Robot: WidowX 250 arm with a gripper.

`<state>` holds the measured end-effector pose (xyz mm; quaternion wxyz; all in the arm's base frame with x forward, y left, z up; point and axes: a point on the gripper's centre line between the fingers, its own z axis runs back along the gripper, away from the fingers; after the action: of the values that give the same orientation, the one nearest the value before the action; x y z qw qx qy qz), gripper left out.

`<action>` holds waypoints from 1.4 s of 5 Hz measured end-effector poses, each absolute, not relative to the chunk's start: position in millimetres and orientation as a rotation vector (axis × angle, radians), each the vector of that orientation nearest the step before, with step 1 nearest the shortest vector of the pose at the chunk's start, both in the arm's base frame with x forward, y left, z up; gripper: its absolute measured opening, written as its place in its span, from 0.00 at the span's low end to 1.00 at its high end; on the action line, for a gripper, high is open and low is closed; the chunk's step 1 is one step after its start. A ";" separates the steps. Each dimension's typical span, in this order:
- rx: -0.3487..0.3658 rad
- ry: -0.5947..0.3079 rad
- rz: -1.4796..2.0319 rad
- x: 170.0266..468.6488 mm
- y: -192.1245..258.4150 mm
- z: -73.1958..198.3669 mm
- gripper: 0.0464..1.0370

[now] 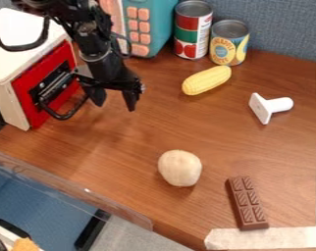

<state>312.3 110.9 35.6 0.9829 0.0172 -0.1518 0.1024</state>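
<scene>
The black gripper (115, 104) hangs over the brown wooden tabletop (141, 132) in the upper left, its 2 fingers spread apart with a gap between them and their tips pointing down. The nearest thing is the white box with a red front (7, 56), just beside the gripper at the left edge of the table; whether they touch cannot be told.

Behind the gripper stands a teal toy with pinkish buttons (162, 24). To the right of that toy, 2 cans stand upright close together at the back: 1 with a red, green and white label (188, 34), and 1 shorter, with a blue and yellow label (227, 46). In front of the cans, a yellow ear of corn (206, 80) lies on its side at a slant. Farther right, a white piece with a flat square plate and a rounded stem (276, 105) lies on its side.

Nearer the camera, a pale, roundish object (179, 168) rests on the wood, well apart from the gripper. A brown chocolate bar (248, 203) lies to its lower right, its near end by a strip of whitish tape (272, 238). A blue-gray panel (285, 29) stands along the back.
</scene>
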 end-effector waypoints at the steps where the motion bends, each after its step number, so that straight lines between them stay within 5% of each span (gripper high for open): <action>1: 0.040 -0.296 0.223 311.2 117.8 36.1 0.96; 4: 0.044 -0.246 0.234 299.8 110.8 35.5 0.96; 7: 0.109 -0.298 0.117 273.0 34.4 85.3 0.96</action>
<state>273.0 34.4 85.3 0.9858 0.0542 -0.1481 0.0580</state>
